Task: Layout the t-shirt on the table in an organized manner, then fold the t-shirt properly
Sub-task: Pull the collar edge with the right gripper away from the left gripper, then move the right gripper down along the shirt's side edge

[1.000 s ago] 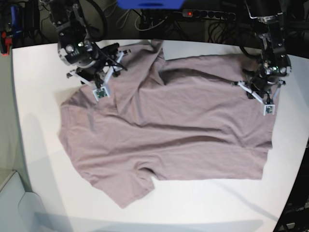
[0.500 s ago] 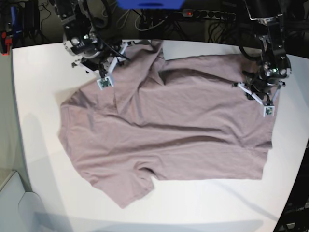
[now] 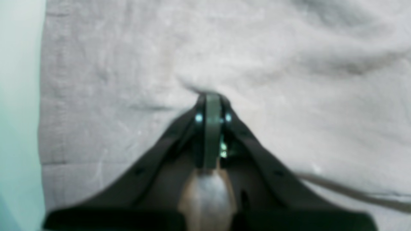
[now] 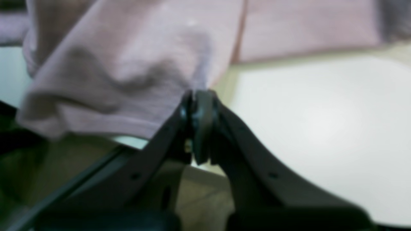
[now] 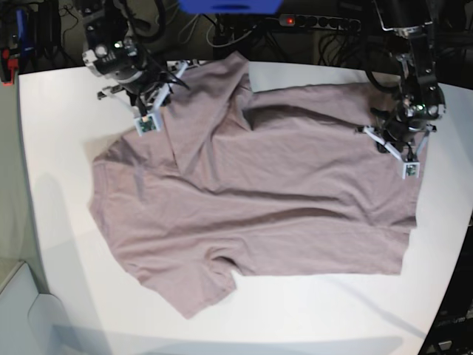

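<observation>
The dusty-pink t-shirt (image 5: pixel 259 192) lies spread over the white table (image 5: pixel 59 207), with folds and creases near its far edge. My right gripper (image 5: pixel 168 83) is at the shirt's far-left corner. In the right wrist view this gripper (image 4: pixel 199 96) is shut on the t-shirt (image 4: pixel 128 64), whose edge hangs raised from its tips above the table (image 4: pixel 321 122). My left gripper (image 5: pixel 388 144) rests on the shirt's right side. In the left wrist view that gripper (image 3: pixel 210 96) is shut on a pucker of the t-shirt (image 3: pixel 289 80), near a hem beside bare table (image 3: pixel 19 96).
Cables and a power strip (image 5: pixel 318 22) run behind the table's far edge, next to a blue object (image 5: pixel 229 6). Bare white tabletop shows in front of the shirt (image 5: pixel 310 310) and along the left side. The table's rim lies just below my right gripper (image 4: pixel 128 141).
My right gripper has moved toward the far-left edge and closed on the shirt's edge, drawing that corner with it. The left arm has stayed put.
</observation>
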Available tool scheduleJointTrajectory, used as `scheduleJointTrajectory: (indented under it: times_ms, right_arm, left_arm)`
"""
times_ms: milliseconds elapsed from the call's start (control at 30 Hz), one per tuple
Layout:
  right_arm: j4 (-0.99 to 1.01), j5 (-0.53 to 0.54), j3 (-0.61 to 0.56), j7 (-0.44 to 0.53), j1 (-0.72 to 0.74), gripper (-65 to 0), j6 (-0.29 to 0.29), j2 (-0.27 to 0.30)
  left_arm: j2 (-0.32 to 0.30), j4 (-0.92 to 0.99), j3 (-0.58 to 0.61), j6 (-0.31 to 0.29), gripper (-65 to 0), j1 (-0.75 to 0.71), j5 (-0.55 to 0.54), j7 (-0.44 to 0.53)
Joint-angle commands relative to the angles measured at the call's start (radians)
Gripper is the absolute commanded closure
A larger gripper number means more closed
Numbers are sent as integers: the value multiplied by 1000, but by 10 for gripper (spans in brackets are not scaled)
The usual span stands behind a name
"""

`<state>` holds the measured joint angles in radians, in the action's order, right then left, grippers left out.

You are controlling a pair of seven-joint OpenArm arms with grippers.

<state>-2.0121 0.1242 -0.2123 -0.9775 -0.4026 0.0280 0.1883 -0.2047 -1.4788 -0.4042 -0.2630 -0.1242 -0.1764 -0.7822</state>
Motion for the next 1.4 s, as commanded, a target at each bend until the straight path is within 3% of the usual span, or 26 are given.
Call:
scheduleJointTrajectory:
  times_ms: [0, 267, 500, 767, 900, 1133, 1367]
  right_arm:
    - [-22, 4, 15, 15, -15, 0, -1, 3]
    - [-19, 7, 172, 24, -155, 0, -1, -59]
    - [-19, 4, 199, 88, -259, 0, -1, -122]
    - [-17, 2, 204, 82, -313, 0, -6, -152]
    - [-3, 2, 282, 81, -332, 0, -6, -187]
    - [58, 2, 365, 81, -344, 0, -6, -194]
    - [75, 7, 365, 90, -356, 0, -6, -197]
  left_arm:
    - [-12, -12, -5, 1, -1, 13, -1, 7]
    - [-14, -12, 1, 1, -1, 41, -1, 7]
    - [-14, -12, 3, 1, -1, 82, -1, 7]
    - [-14, -12, 3, 1, -2, 107, -2, 7]
    - [-14, -12, 3, 0, -2, 108, -2, 7]
    - [-14, -12, 3, 0, -2, 108, -2, 7]
    - [-14, -12, 3, 0, -2, 108, -2, 7]
